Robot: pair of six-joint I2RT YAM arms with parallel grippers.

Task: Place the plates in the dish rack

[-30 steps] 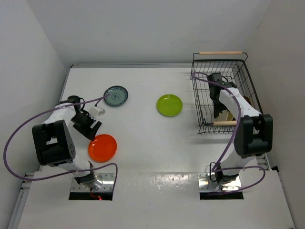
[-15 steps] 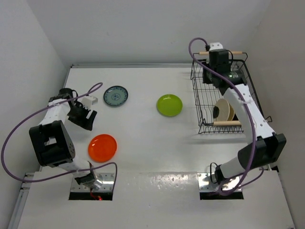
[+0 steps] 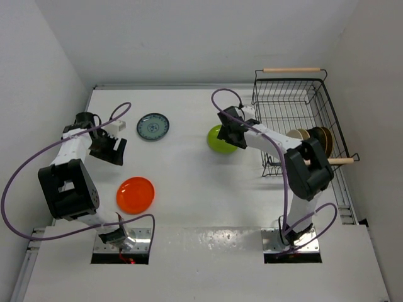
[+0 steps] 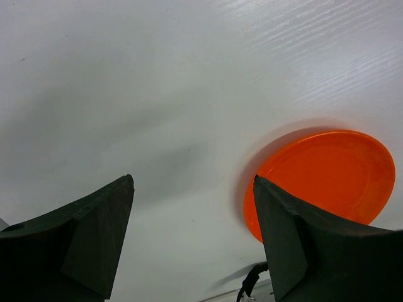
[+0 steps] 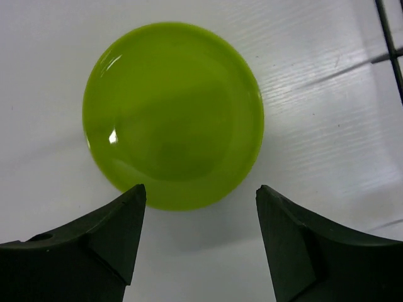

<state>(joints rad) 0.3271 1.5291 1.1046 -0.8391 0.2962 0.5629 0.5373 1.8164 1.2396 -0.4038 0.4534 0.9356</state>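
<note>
While open, right pincer [image 5: 198, 217] above lime plate [image 5: 173, 113]

Rack [image 3: 289, 80]: black wire basket, far right of table, light wooden bar handle at each end.
Inside rack, near end: plates upright on edge, packed close; cream plate [image 3: 298, 134] at left, dark plates [image 3: 322, 138] at right; count unclear.
Green plate [image 5: 173, 115]: glossy lime, flat on table, just left of rack.
Teal plate [image 3: 153, 126]: patterned, flat, far left.
Orange plate [image 4: 321, 179]: flat, near left, well apart from teal plate.
</note>
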